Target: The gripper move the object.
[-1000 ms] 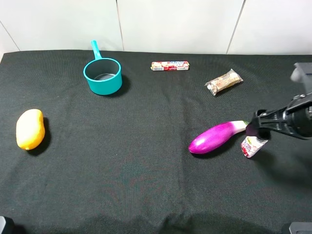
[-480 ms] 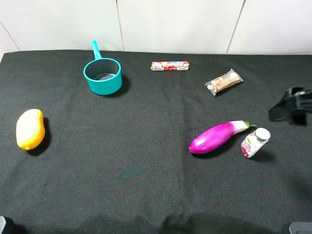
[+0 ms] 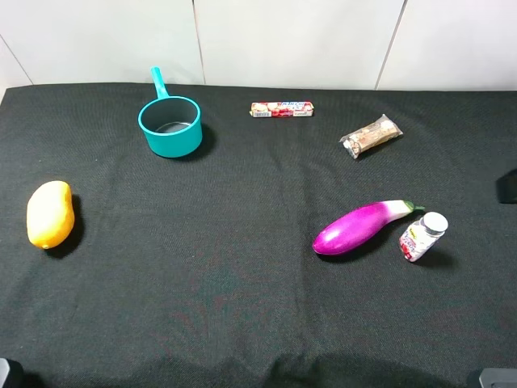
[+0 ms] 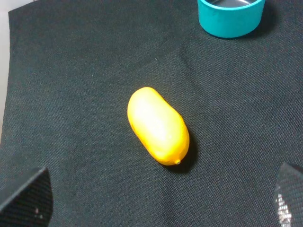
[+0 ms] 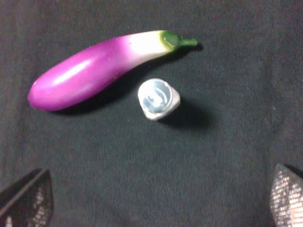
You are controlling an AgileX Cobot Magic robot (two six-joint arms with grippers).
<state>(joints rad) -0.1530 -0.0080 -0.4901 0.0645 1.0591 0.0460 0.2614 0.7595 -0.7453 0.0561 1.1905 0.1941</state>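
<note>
The small clear bottle (image 3: pixel 422 237) with a white cap and red-and-white label stands upright on the black cloth, just right of the purple eggplant (image 3: pixel 363 228). In the right wrist view I see the bottle (image 5: pixel 158 98) from above, free of any grip, with the eggplant (image 5: pixel 102 66) beside it. My right gripper (image 5: pixel 158 196) is open and empty, its fingertips (image 5: pixel 28 197) wide apart and well back from the bottle. In the exterior view only a black bit of the right arm (image 3: pixel 509 187) shows at the right edge. My left gripper (image 4: pixel 158 196) is open and empty.
A yellow mango (image 3: pixel 50 213) lies at the far left, also in the left wrist view (image 4: pixel 157 126). A teal pot (image 3: pixel 170 124) stands at the back left. A long red candy tube (image 3: pixel 281 109) and a wrapped snack (image 3: pixel 371 136) lie at the back.
My right gripper was at the bottle a second ago. It has pulled away to the right, almost out of the exterior view. The bottle stays standing by the eggplant.
</note>
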